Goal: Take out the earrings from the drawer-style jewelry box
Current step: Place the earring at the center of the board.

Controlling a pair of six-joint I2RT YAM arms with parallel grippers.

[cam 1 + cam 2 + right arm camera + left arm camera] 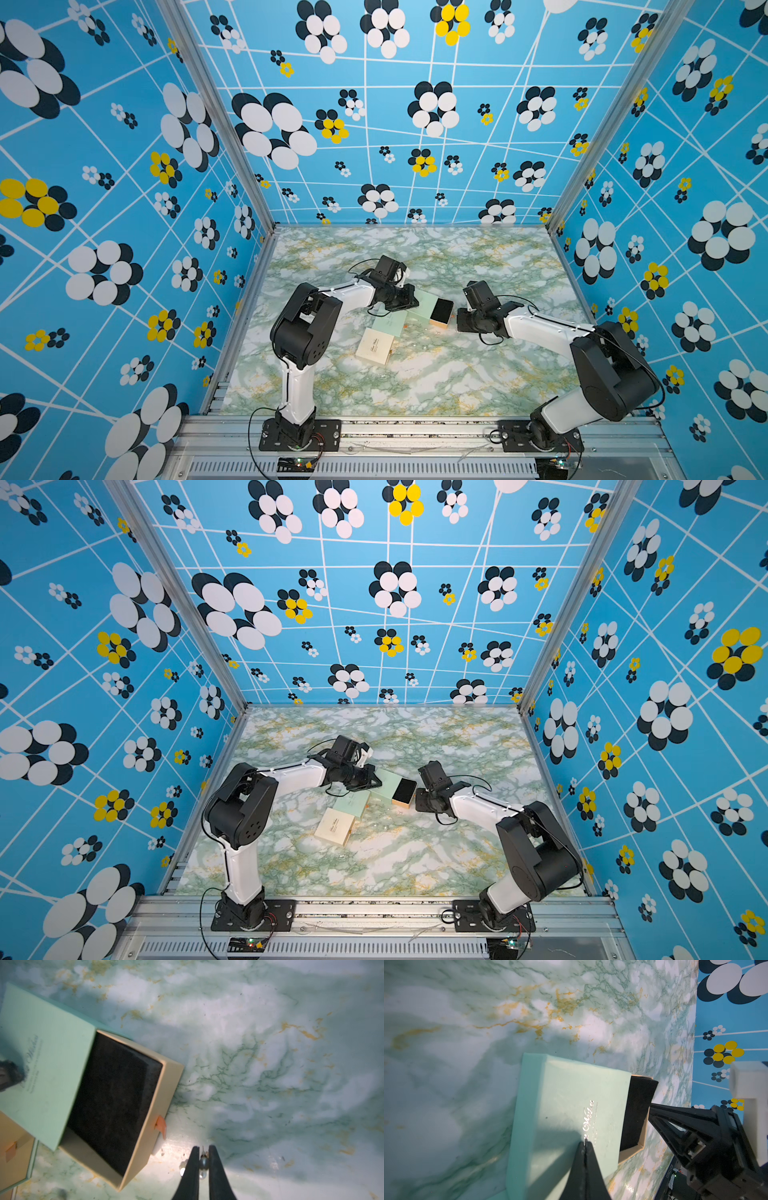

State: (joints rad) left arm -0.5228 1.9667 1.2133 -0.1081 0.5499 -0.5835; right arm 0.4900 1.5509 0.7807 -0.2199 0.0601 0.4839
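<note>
R wrist view alone shows the earring (203,1162): dark-grey bead, pale pearl-like bead under it, thin wire on top. It sits btwn the fingers of the right end effector (203,1148). Jaws nearly together, bead spans the gap, so it's gripped. It's outside the drawer (166,1084), over the surface (270,1064), near the drawer's tab end. A silvery bit (182,1171) lies on the surface just beside one finger. Top views: both too small to make out.

Drawer is pulled partway out of the sleeve (47,1059). Cream card walls, fuzzy black pad (116,1095) inside, orange ribbon tab (161,1126) on the end wall.

L wrist view shows the left end effector (585,1144) closed, gripping nothing, tip on the sleeve's flat mint top by the silver script.

Both top views add 2 more boxes toward the arm bases: a mint box (390,324) and a cream box (375,347), touching. Surface is green-white marble print w/ gold veins.
</note>
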